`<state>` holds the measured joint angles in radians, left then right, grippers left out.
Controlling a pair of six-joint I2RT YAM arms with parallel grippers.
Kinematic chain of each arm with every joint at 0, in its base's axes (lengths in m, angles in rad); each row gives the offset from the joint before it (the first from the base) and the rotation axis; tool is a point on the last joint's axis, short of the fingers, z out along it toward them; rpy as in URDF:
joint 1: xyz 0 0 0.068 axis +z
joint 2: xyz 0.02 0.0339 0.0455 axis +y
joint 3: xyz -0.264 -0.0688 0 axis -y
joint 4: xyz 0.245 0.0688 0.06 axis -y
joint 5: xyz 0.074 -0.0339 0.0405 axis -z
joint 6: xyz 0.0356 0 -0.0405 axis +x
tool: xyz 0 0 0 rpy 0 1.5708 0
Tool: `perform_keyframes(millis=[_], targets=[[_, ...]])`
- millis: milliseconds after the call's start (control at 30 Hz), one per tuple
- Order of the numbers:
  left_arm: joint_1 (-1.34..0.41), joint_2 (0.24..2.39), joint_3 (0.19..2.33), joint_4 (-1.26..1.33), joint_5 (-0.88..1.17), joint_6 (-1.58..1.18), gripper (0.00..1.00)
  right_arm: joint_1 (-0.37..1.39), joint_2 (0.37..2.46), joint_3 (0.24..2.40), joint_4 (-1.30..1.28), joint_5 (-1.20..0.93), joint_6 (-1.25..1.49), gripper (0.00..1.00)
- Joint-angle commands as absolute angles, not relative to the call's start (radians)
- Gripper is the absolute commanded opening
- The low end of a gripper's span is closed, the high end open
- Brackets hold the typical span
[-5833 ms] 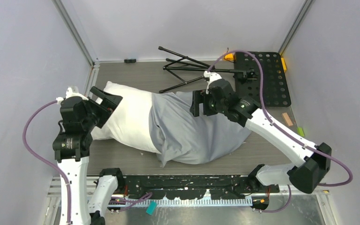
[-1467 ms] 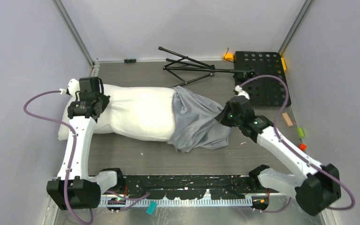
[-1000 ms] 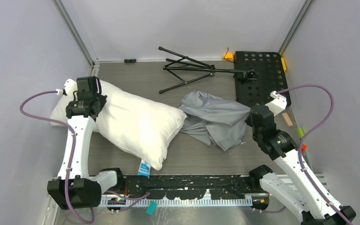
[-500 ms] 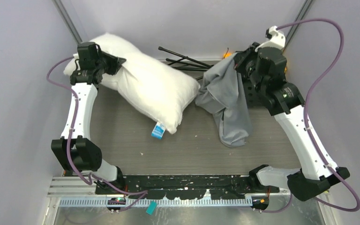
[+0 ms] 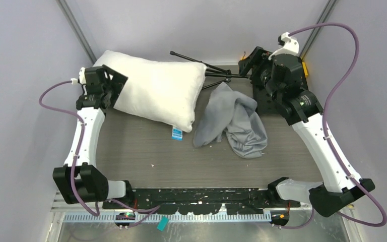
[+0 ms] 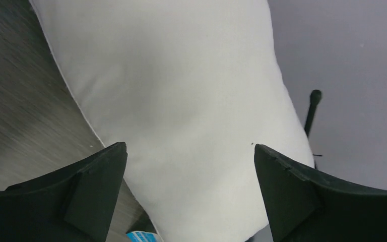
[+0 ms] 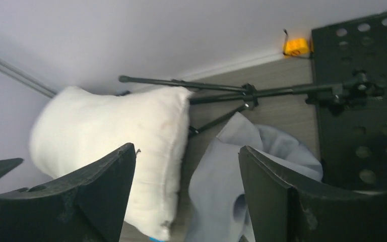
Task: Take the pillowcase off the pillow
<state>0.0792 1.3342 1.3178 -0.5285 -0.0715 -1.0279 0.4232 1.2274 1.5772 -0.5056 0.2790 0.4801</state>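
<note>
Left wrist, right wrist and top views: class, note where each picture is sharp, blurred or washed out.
Left wrist view: the pillow is nearly washed out, the table grain is streaked, and the near fingers are soft. Right wrist view: everything is slightly soft, including the pillowcase and the black stand. Top view: evenly lit and sharp, with only soft shadows beside the pillow.

The left arm [image 5: 83,136] and right arm [image 5: 322,146] are showing white links and black joint housings, each trailing a looping purple cable [image 5: 332,23]; the left gripper [image 6: 189,151] and right gripper [image 7: 185,148] are showing black wedge fingers.
</note>
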Motion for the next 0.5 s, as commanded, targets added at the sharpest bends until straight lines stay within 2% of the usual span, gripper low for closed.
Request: perform_keyframes(millis=[0, 33, 133, 300, 367, 467], targets=[[0.081, 1.241, 1.25, -0.461, -0.129, -0.84, 1.0, 0.418, 1.151, 1.443, -0.498, 0.382, 0.431, 0.85], [0.082, 1.216, 1.225, -0.449, -0.126, -0.791, 1.0, 0.418, 1.13, 1.388, -0.481, 0.422, 0.433, 0.91], [0.08, 1.122, 1.136, -0.411, -0.161, -0.679, 1.0, 0.409, 1.064, 1.217, -0.427, 0.529, 0.438, 0.99], [0.078, 0.892, 0.854, -0.222, -0.231, -0.567, 0.99, 0.331, 0.961, 0.96, -0.34, 0.567, 0.472, 1.0], [0.067, 0.805, 0.744, -0.139, -0.285, -0.543, 0.95, 0.282, 0.925, 0.879, -0.295, 0.548, 0.475, 1.0], [0.019, 0.771, 0.642, -0.061, -0.374, -0.491, 0.93, 0.228, 0.889, 0.797, -0.242, 0.505, 0.445, 1.0]])
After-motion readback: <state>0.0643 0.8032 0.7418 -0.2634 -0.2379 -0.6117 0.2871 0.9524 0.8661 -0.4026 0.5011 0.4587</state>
